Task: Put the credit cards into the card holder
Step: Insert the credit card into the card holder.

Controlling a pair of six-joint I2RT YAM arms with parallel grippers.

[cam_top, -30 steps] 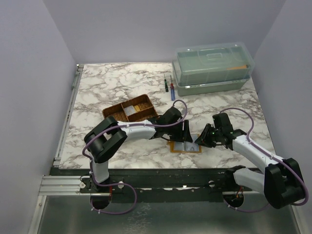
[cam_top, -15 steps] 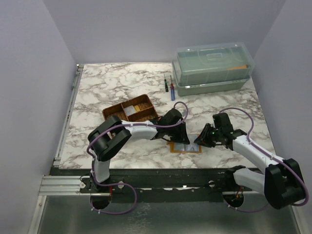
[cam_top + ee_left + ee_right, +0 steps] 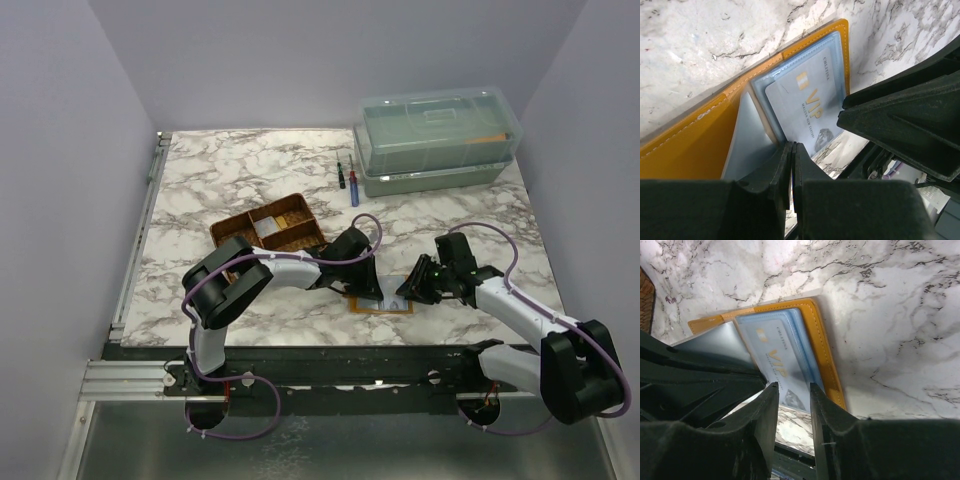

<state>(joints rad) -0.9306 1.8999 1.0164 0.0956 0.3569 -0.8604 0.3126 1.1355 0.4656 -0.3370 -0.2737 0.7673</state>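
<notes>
The card holder (image 3: 390,306) lies open on the marble between both grippers, orange (image 3: 690,145) with a pale blue pocket. One credit card (image 3: 807,107), marked VIP, sits partly in that pocket, its near end lying within the holder's border. My left gripper (image 3: 366,284) is over the holder's left half. Its jaws (image 3: 792,146) are closed at the edge of a raised grey leaf (image 3: 747,140) of the holder. My right gripper (image 3: 792,387) stands open astride the card's free end, touching nothing I can see. Another grey card (image 3: 268,229) lies in the brown tray.
A brown compartment tray (image 3: 238,226) sits just behind the left arm. A clear lidded box (image 3: 440,140) stands at the back right, with two small screwdrivers (image 3: 352,186) beside it. A metal rail (image 3: 140,240) runs along the table's left edge.
The left gripper's jaws have closed and it has come down over the holder's left half. The right gripper's jaws have widened a little around the card's end.
</notes>
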